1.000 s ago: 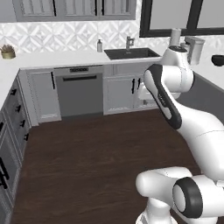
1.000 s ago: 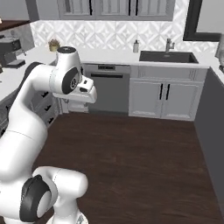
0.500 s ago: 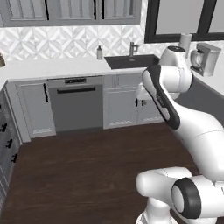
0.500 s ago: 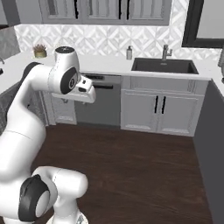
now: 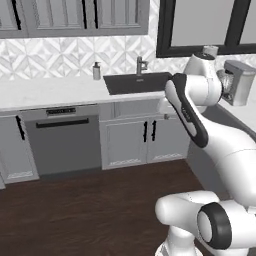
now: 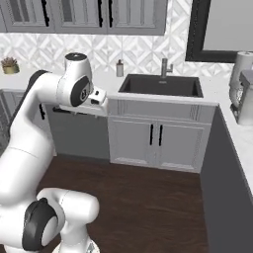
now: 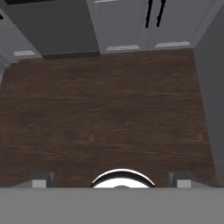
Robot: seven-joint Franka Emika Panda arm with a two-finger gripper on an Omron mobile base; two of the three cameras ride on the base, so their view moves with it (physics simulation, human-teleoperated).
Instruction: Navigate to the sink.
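Left base view has swung since a second ago, so the sink (image 5: 139,83) now sits nearer centre in the surface (image 5: 45,93), dishwasher (image 5: 63,138) to its left, open wood floor (image 7: 105,118) between, nothing blocking; end effector (image 7: 113,178) fingers apart, holding nothing.

We see the arm (image 6: 29,143) built of smooth, glossy white rounded links. Dark charcoal bands and round dark grey caps mark its joints, one large cap low on the base (image 5: 216,226). A black strip runs along the forearm link (image 5: 187,112). The wrist ends in a small white block with a dark face.
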